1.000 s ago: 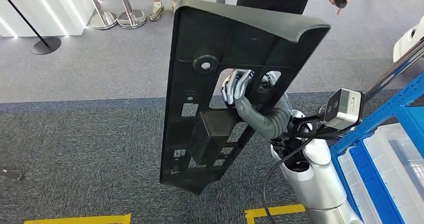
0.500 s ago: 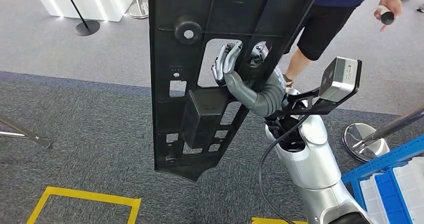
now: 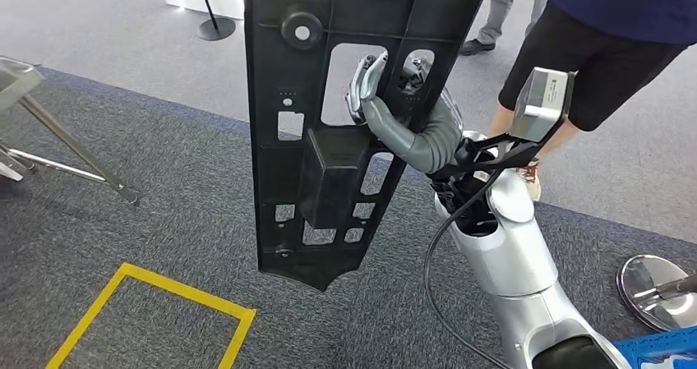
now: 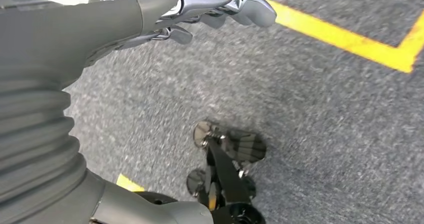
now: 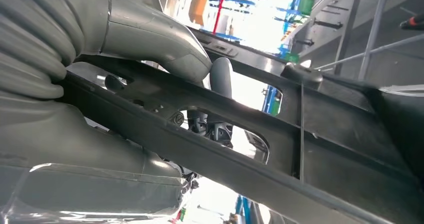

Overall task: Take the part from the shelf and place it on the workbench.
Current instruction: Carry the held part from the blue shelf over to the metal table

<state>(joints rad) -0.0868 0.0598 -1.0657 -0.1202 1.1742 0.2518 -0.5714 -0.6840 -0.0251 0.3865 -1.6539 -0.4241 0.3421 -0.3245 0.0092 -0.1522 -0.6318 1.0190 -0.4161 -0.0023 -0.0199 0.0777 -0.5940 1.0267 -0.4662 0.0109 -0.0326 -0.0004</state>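
The part (image 3: 275, 139) is a long black plastic panel with cut-outs and a box-shaped bulge, hanging upright in mid-air in the head view. My right hand (image 3: 385, 98) grips it through an upper cut-out, with the fingers hooked over a bar of the panel. From the right wrist camera, the thumb and dark fingers (image 5: 220, 79) wrap the part's rib (image 5: 300, 134). My left hand (image 4: 200, 9) hangs low over the grey carpet and holds nothing, its fingers loosely apart.
A yellow tape square (image 3: 148, 303) marks the carpet at the lower left. Metal legs (image 3: 66, 151) stand at the left. A person in dark shorts (image 3: 592, 57) stands close on the right. A stanchion base (image 3: 649, 279) and a blue shelf corner (image 3: 666, 352) lie at the lower right.
The whole view has swung: the camera turned, the blue shelf slid off to the right and the yellow square came in. My right hand's hold on the part is unchanged.
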